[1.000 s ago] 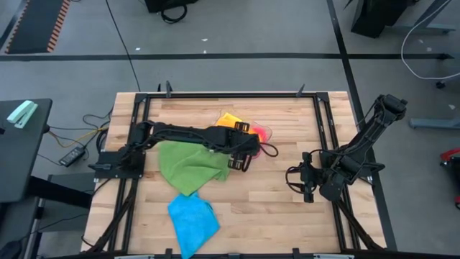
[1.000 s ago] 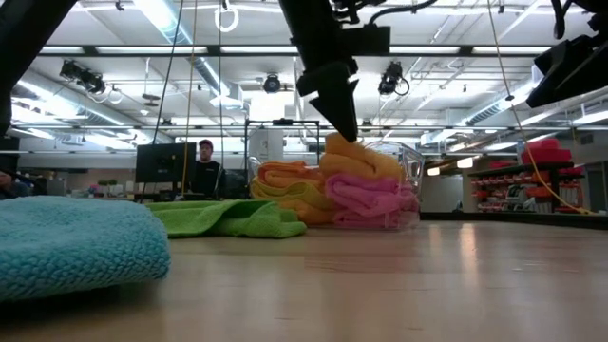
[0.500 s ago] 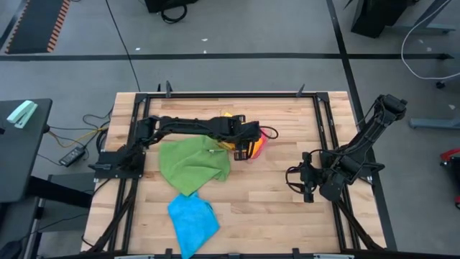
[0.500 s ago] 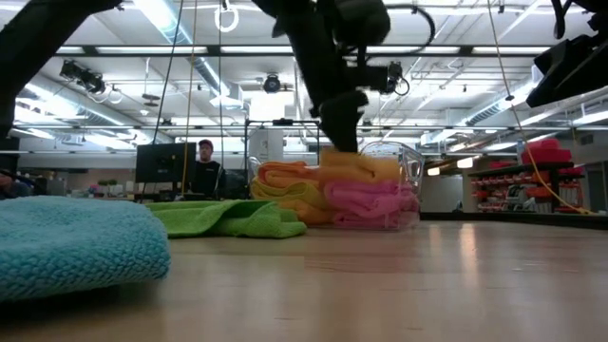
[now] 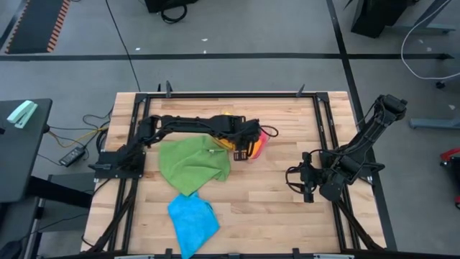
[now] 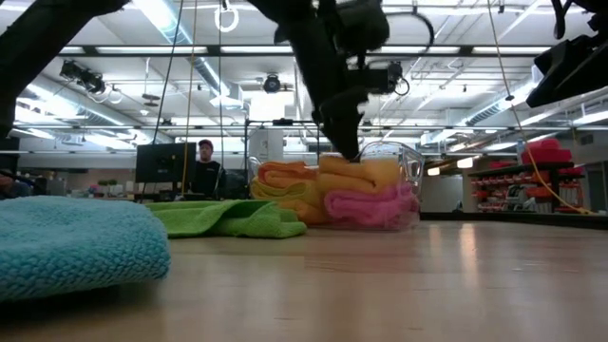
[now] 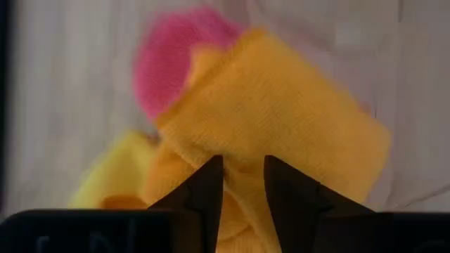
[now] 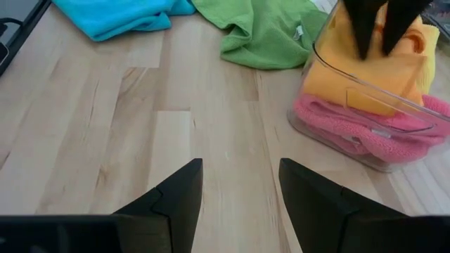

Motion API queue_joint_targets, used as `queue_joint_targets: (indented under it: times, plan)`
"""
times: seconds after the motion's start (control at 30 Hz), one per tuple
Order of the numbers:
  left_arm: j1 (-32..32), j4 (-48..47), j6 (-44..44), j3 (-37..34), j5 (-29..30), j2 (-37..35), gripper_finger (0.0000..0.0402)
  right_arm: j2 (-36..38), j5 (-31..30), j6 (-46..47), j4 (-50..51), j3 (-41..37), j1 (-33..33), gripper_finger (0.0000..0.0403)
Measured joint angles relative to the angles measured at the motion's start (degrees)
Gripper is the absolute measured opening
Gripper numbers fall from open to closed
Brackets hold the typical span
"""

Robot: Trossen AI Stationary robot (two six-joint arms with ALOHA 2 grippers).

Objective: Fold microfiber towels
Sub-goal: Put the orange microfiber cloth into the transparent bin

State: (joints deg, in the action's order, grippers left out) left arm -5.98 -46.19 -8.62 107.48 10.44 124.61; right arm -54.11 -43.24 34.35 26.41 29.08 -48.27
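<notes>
A clear plastic tray [image 8: 380,105] near the table's middle holds bunched towels: an orange towel [image 7: 281,112] on top, a pink towel [image 6: 370,207] under it and a yellow towel [image 7: 116,169] beside them. My left gripper [image 5: 249,149] reaches down into the tray and is closing on the orange towel [image 6: 366,171]. A green towel [image 5: 192,164] lies crumpled flat on the table left of the tray. A blue towel [image 5: 192,219] lies by the near edge. My right gripper [image 5: 305,183] waits open at the right, above bare wood. My left gripper has a raised fold of the top orange towel [image 7: 245,184] between its two fingers [image 7: 209,191]. The fingers slant down from above, from the table's left side. The towel still lies on the pile in the tray, its top pressed down under the fingertips [image 6: 344,150].
A black metal frame [image 5: 144,101] runs round the wooden table top. Bare wood [image 8: 211,105] lies between the tray and my right gripper. In the low view a person stands far off in the room beyond the table.
My left gripper has gone from the green towel's right edge toward the tray and down into it, rolling as it went. It has come onto the orange towel, whose raised hump is now pressed flatter. The green and blue towels have stayed put.
</notes>
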Motion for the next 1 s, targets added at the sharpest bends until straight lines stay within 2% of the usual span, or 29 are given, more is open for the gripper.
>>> queue_joint_targets:
  times: [0.33,0.7,1.0]
  plan:
    - [0.1,-0.2,3.8,3.6,1.4,-2.4,0.0111,0.0,0.0,-0.2,-0.3,0.0,0.0,0.0197]
    - [-2.5,2.6,3.9,3.5,1.4,6.8,0.0085,0.0,-0.2,-0.3,-0.4,0.0,0.0,0.0197]
    - [-2.4,0.7,3.0,4.9,1.3,6.2,0.0079,0.0,-0.2,-0.5,-0.4,0.0,0.0,0.0197]
